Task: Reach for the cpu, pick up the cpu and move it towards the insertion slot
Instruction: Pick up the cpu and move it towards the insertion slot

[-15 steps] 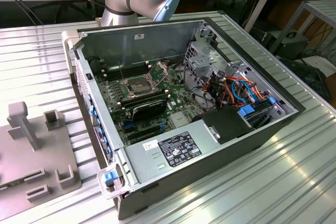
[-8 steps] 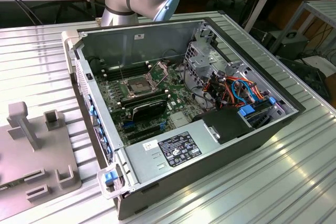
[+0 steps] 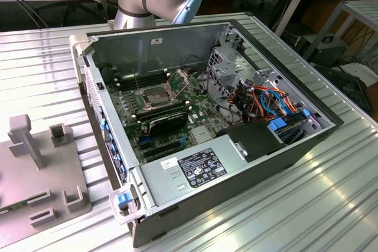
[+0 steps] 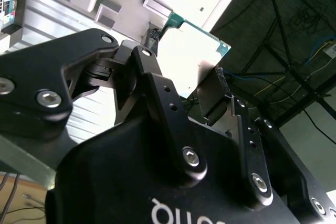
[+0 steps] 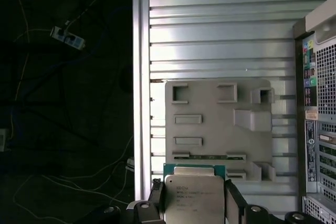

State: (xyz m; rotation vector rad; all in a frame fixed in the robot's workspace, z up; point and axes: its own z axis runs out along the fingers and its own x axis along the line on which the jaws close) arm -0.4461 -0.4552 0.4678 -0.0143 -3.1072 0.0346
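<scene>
A: With the cpu point(image 5: 194, 199) pinched edge-on between the two fingers, the grip looks square in the first wrist view, the dull metal face out toward the camera and a strip of green edge showing above it.

B: And the gripper point(image 4: 181, 77) is closed onto it, narrow as the chip allows, one black finger point(image 4: 152, 85) on one edge, the other finger point(image 4: 218, 95) on the opposite edge.

A: Right, and it hangs above the grey plastic fixture point(image 5: 218, 124) on the ribbed metal table point(image 5: 220, 24), apart from it as far as I can judge.

B: The insertion slot point(image 3: 152, 95) sits well away, inside the open computer case point(image 3: 266, 151), on the green motherboard point(image 3: 177, 125), hinged plate point(image 3: 177, 78) raised.

A: So, my call: keep the chip level, no twist in the wrist, clear the case wall point(image 3: 94, 95) high, and watch those cables point(image 3: 269, 101) beside the board
</scene>
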